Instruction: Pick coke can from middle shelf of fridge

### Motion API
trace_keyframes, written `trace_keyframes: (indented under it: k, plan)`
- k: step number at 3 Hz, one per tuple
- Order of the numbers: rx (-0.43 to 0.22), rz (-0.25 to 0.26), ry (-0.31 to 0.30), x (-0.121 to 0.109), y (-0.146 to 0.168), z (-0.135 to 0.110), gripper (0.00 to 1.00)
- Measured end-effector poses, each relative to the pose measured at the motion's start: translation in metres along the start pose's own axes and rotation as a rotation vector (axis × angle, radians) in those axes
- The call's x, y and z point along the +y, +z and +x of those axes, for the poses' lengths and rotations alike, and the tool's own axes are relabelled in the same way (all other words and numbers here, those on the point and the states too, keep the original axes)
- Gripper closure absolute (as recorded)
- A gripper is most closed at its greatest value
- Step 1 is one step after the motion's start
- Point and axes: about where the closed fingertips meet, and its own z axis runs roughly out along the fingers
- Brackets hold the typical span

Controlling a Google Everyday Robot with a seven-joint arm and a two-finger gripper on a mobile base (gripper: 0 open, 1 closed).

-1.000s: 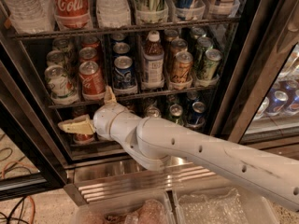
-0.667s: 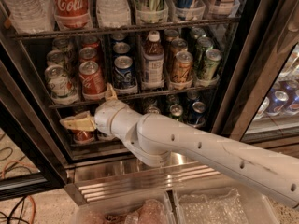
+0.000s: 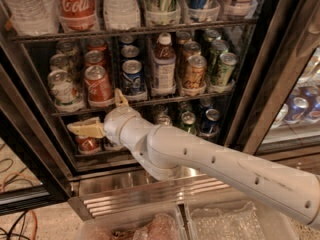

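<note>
The coke can (image 3: 98, 83) is red with a silver top. It stands at the front of the second lane from the left on the middle shelf (image 3: 165, 100) of the fridge (image 3: 250, 109). More red cans stand behind it. My gripper (image 3: 95, 110) is open just below and in front of the can, at the level of the shelf's edge. One beige finger (image 3: 86, 129) points left under the shelf. The other finger (image 3: 120, 98) points up beside the can's lower right. Neither finger holds anything.
A white-and-green can (image 3: 63, 87) stands left of the coke can and a blue can (image 3: 133, 77) right of it. A brown bottle (image 3: 163, 67) is further right. A large Coca-Cola bottle (image 3: 76, 3) is on the rack above. Clear bins (image 3: 235, 221) lie below my arm.
My gripper and wrist have crept slightly up and to the right, closer to the coke can. The cans have not moved.
</note>
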Motion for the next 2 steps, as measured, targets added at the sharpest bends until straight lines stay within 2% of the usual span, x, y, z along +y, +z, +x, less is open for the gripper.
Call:
trace_keyframes:
  k: [1, 2]
  plan:
    - [-0.029, 0.028, 0.011, -0.004, 0.003, -0.005, 0.0]
    - [-0.055, 0.035, 0.004, -0.005, 0.009, -0.017, 0.0]
